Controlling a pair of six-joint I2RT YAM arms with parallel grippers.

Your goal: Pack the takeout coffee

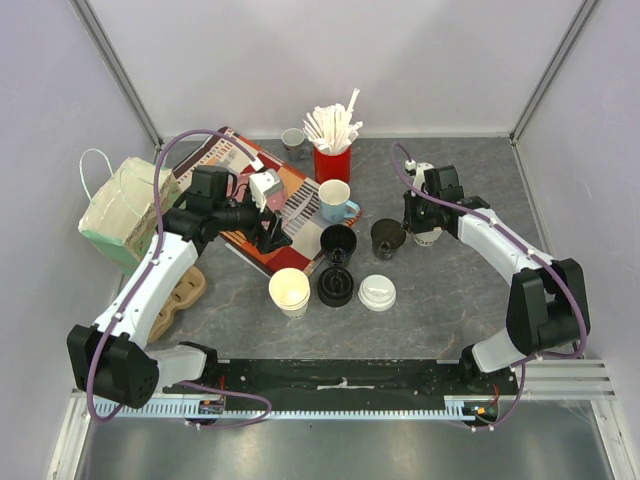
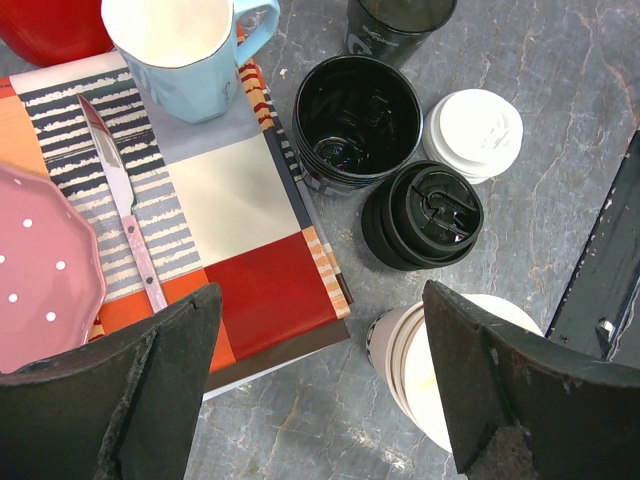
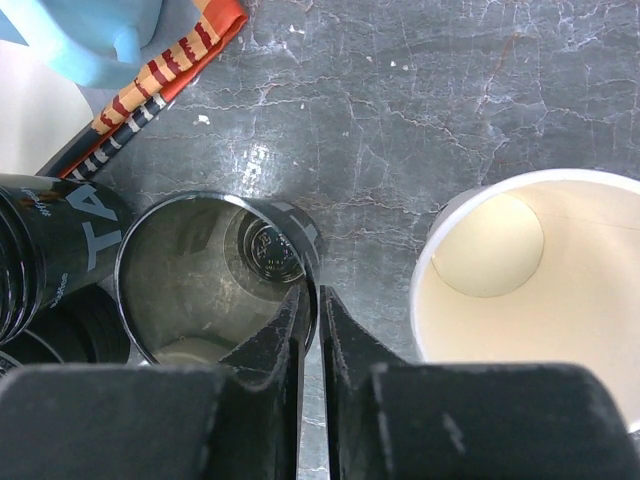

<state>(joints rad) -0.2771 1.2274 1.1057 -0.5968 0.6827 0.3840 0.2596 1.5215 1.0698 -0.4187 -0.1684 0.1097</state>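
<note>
A dark paper cup [image 1: 388,238] stands mid-table; in the right wrist view its inside [image 3: 200,290] looks empty. My right gripper [image 1: 407,234] is shut on its rim [image 3: 320,300], one finger inside and one outside. An empty white paper cup [image 3: 540,290] stands just to its right [image 1: 428,238]. Another white cup [image 1: 289,290] stands near the front, partly under my left gripper's right finger [image 2: 410,370]. A black lid [image 2: 422,215] and a white lid [image 2: 472,132] lie beside it. My left gripper [image 1: 274,238] is wide open and empty above the placemat's corner [image 2: 322,300].
A stack of black takeout cups, light-blue mug [image 2: 190,50], knife [image 2: 125,210] and pink plate [image 2: 40,270] are on or beside the striped placemat [image 2: 230,190]. A red holder of straws [image 1: 332,160], a paper bag [image 1: 120,210] and a cardboard carrier [image 1: 180,295] stand around it.
</note>
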